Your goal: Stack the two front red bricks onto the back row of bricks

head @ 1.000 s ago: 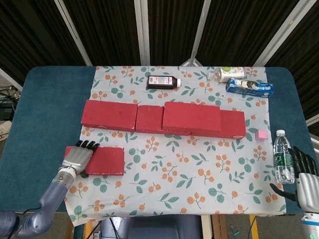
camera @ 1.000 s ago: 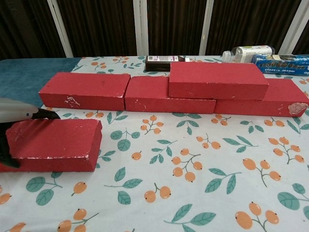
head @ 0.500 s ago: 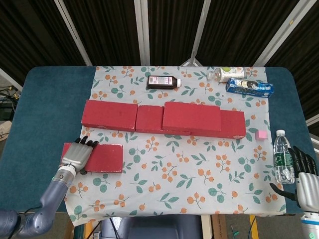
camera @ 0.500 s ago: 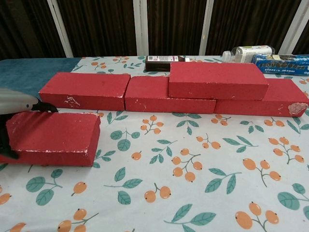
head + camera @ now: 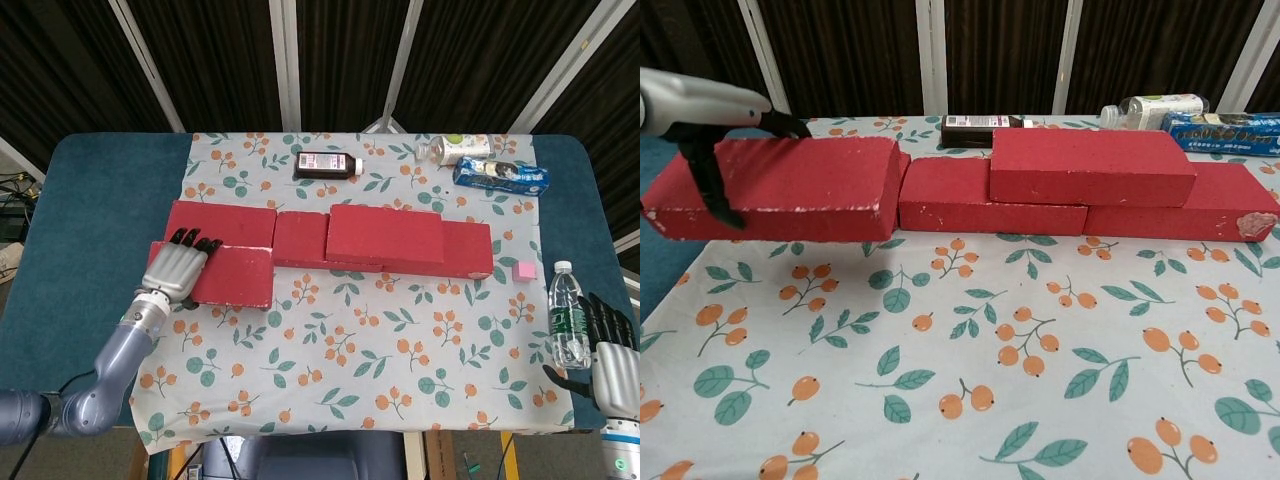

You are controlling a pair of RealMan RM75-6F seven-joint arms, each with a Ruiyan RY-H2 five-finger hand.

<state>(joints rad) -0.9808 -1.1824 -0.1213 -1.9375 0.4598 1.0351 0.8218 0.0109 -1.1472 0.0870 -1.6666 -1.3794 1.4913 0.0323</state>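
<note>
Across floral tablecloth (image 5: 400, 340), left hand (image 5: 176, 270) gripping red brick (image 5: 225, 277) aloft at nine o'clock, risking clipping back row (image 5: 400, 240), slipping; right hand (image 5: 612, 350) idling, fingers apart.

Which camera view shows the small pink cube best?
The head view: the pink cube sits in plain sight on the floral cloth, right of the brick row and left of the water bottle. The chest view does not show the cube at all.

Red bricks (image 5: 385, 236), white cloth (image 5: 400, 340) with orange berries and green leaves, teal table (image 5: 90, 210), pink cube (image 5: 524, 271) at three o'clock, silver left hand (image 5: 176, 270) with black fingers (image 5: 193, 240)
</note>
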